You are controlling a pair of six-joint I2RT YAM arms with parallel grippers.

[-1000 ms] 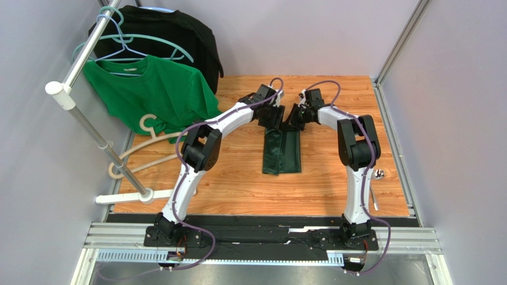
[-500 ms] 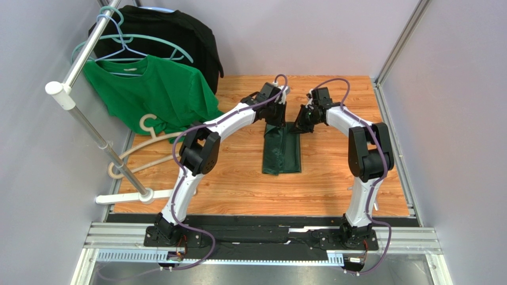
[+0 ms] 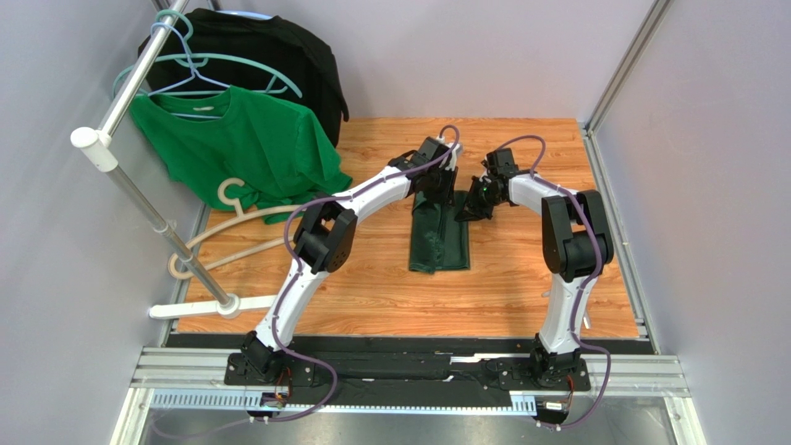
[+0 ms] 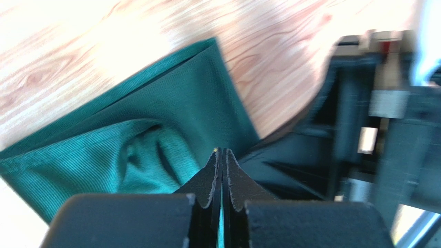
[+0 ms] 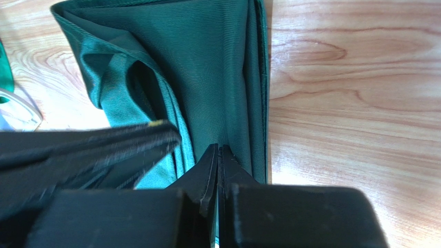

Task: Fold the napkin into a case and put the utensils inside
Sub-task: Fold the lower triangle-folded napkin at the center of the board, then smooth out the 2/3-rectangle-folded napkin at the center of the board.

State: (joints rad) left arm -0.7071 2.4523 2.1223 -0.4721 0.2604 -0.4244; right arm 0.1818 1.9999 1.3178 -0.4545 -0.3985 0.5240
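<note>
Napkin: the plain dark forest-green cloth napkin [image 3: 438, 243] lies as a narrow layered strip in the middle of the light wooden table [image 3: 520, 278]. Its long side runs from the far edge toward the near edge.
Far end of the strip: rumpled, with a loose pucker in the left layer. The right long edge looks stacked and straight.
Left gripper: the left gripper [image 4: 222, 152] has its fingers pressed together at the strip's far end. A thin sliver of green shows between them, but it is the cloth lying beneath the empty fingertips.
Right gripper: the right gripper [image 5: 218, 148] is likewise shut and empty, with the cloth beneath its fingertips, at the far right corner of the strip.
Step in hand: probably smoothing the far end to make or tidy a fold of the case.
Doing it well: smooth the cloth with the closed fingertips so the pucker pulls out. Lay the cloth flat with its long edges lined up.
Risk: uneven pushes would skew the strip or drag the lower layers.
Utensils: none clearly recognisable. A small shiny object [image 3: 591, 272] sits near the right edge, too small to identify.
Far left corner: a bright green T-shirt [image 3: 241, 139] and a black garment [image 3: 269, 56] hang from a metal rail [image 3: 139, 83].
Room: grey walls on three sides.
</note>
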